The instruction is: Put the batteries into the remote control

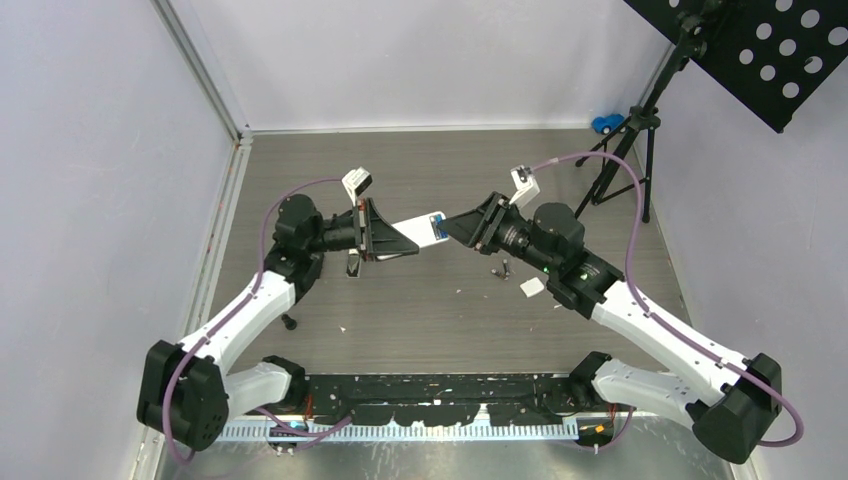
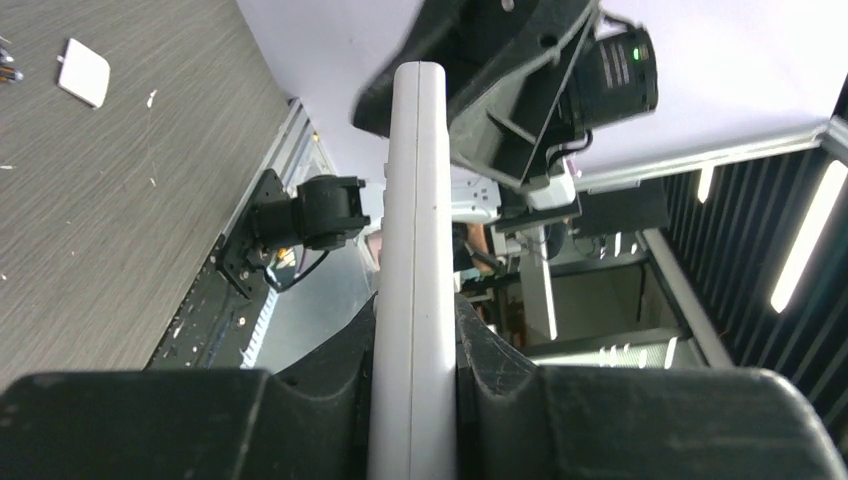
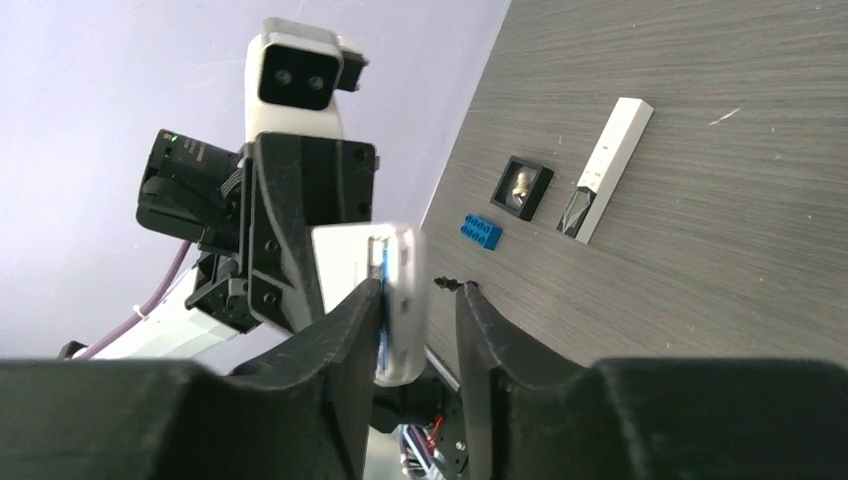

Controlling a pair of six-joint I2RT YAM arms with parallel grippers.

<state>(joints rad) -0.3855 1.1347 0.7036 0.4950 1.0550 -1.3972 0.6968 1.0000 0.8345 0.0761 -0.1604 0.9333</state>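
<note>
My left gripper (image 1: 385,238) is shut on a white remote control (image 1: 420,230) and holds it level above the table, its blue-marked end pointing right. In the left wrist view the remote (image 2: 415,200) runs up between the jaws of the left gripper (image 2: 415,310). My right gripper (image 1: 452,227) is open, and its jaws straddle that end. In the right wrist view the remote's end (image 3: 395,290) lies against the left finger, with a gap to the right finger of the right gripper (image 3: 420,292). Two small dark batteries (image 1: 500,268) lie on the table under the right wrist.
A white cover plate (image 1: 531,288) lies near the batteries. A second slim remote (image 3: 605,170), a black square holder (image 3: 522,187), a blue brick (image 3: 481,231) and a small black knob (image 1: 289,322) lie on the table. A music stand (image 1: 640,130) stands at back right.
</note>
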